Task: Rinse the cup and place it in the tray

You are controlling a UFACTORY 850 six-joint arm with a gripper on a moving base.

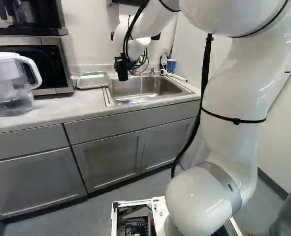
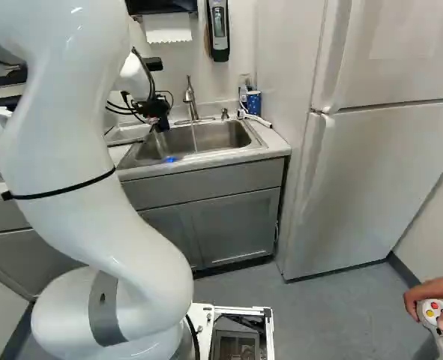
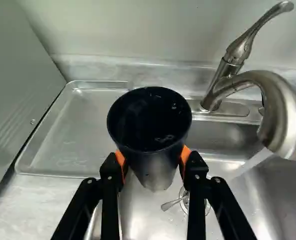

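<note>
Two orange pads (image 3: 120,161) of the claw (image 1: 122,69) are closed against opposite sides of a dark cup (image 3: 150,132), by which the cup is held directly between the fingertips. The cup's wide mouth is turned toward the wrist camera, its narrower base directed away; droplets are seen inside the mouth. In the base views, the claw and cup are located at the tray side of the sink (image 3: 142,222). The faucet (image 3: 283,117) is positioned beside the cup, and a stream of water (image 3: 254,163) is discharged from its spout, apart from the cup. A drain strainer (image 3: 208,206) is seated in the sink floor. The metal tray (image 3: 70,130) is supported on the worktop (image 3: 32,207), beside the sink, with no contact made by the cup.
</note>
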